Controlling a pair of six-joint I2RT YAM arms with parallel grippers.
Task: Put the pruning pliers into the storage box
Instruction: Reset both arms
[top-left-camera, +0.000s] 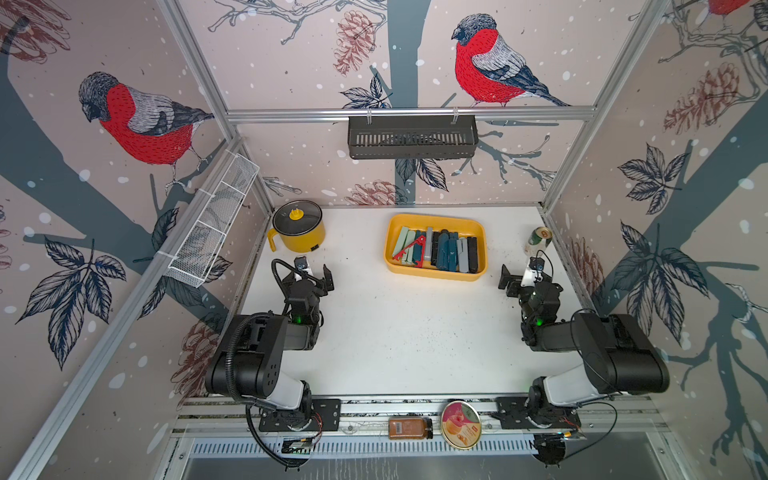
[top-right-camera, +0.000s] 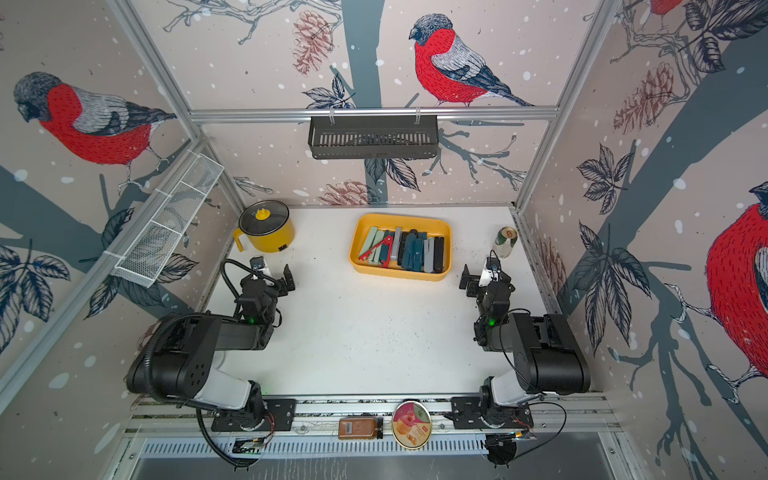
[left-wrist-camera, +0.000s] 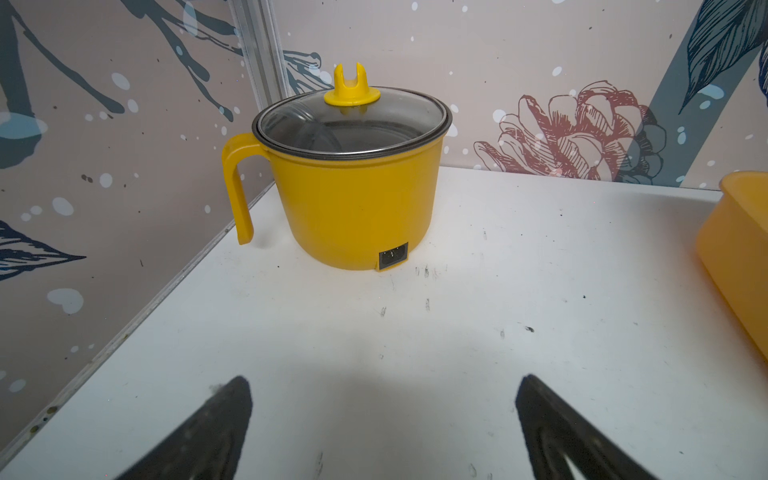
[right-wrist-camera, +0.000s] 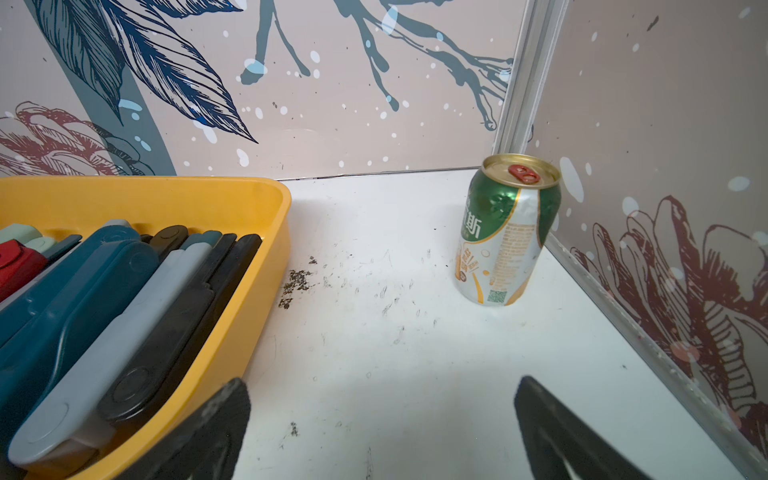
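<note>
Many pliers (top-left-camera: 451, 251), teal, grey, black, mint and red, are packed side by side in the yellow box (top-left-camera: 434, 273), set on the table (top-left-camera: 395, 332) toward the back wall. The left fingers (left-wrist-camera: 199, 436) are spread and empty near a yellow pot (left-wrist-camera: 353, 199); the right fingers (right-wrist-camera: 557, 436) are spread and empty beside the box.

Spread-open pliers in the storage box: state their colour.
Red; the spread-open pliers show best in a top view, inside the storage box.
</note>
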